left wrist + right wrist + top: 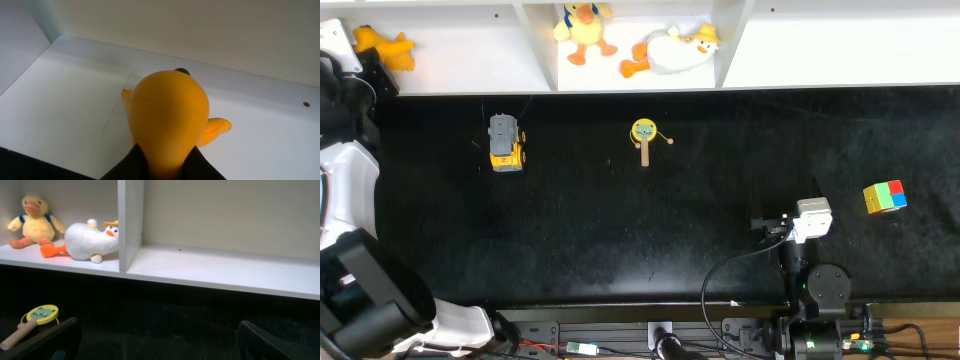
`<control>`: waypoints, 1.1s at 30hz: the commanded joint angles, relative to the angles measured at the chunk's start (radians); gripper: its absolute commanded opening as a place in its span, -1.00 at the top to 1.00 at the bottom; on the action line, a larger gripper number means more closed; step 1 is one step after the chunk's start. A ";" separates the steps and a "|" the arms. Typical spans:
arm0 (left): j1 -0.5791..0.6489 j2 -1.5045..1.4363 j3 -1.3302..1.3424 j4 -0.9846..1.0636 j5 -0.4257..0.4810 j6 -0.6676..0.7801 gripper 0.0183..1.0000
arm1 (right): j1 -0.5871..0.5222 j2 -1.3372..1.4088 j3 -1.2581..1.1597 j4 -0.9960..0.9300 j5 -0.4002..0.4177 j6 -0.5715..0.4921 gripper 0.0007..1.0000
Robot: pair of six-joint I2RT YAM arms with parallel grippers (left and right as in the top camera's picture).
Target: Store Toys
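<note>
So the left gripper (165,167) has its jaws pinched in on the narrow end of the orange duck (167,112), and the toy is already inside the left compartment of the shelf (470,80), up around 10 o'clock on the table. It looks to be sitting on the white floor, or just above it. I reckon the step is the drop-off: open only once the duck rests on the floor, then back straight out toward 6 o'clock so the fingers don't drag it off the edge. The right gripper (160,342) sits down at 4 o'clock with its jaws spread wide and nothing in them. Waiting on the black table are the truck (505,143) at 10, the rattle (644,135) near 12 and the cube (885,196) at 3.
</note>
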 commanded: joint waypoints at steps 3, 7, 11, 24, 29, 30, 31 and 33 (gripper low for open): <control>-0.027 0.037 0.026 0.031 -0.003 -0.007 0.67 | 0.000 -0.008 -0.013 0.005 0.000 -0.003 -0.99; -0.034 0.048 0.026 0.053 -0.003 -0.007 0.65 | 0.000 -0.008 -0.013 0.005 0.000 -0.003 -0.99; -0.040 0.063 0.026 0.071 -0.003 -0.007 0.63 | 0.000 -0.008 -0.013 0.005 0.000 -0.003 -0.99; -0.040 0.080 0.026 0.090 -0.003 -0.007 0.55 | 0.000 -0.008 -0.013 0.005 0.000 -0.003 -0.99; -0.042 0.080 0.026 0.090 -0.003 -0.007 0.15 | 0.000 -0.008 -0.013 0.005 0.000 -0.003 -0.99; -0.043 0.080 0.026 0.090 -0.003 -0.007 0.01 | 0.000 -0.008 -0.013 0.005 0.000 -0.003 -0.99; -0.045 0.080 0.026 0.090 -0.004 -0.006 -0.15 | 0.000 -0.008 -0.013 0.005 0.000 -0.003 -0.99; -0.047 0.080 0.026 0.092 -0.003 -0.006 -0.26 | 0.000 -0.008 -0.013 0.005 0.000 -0.003 -0.99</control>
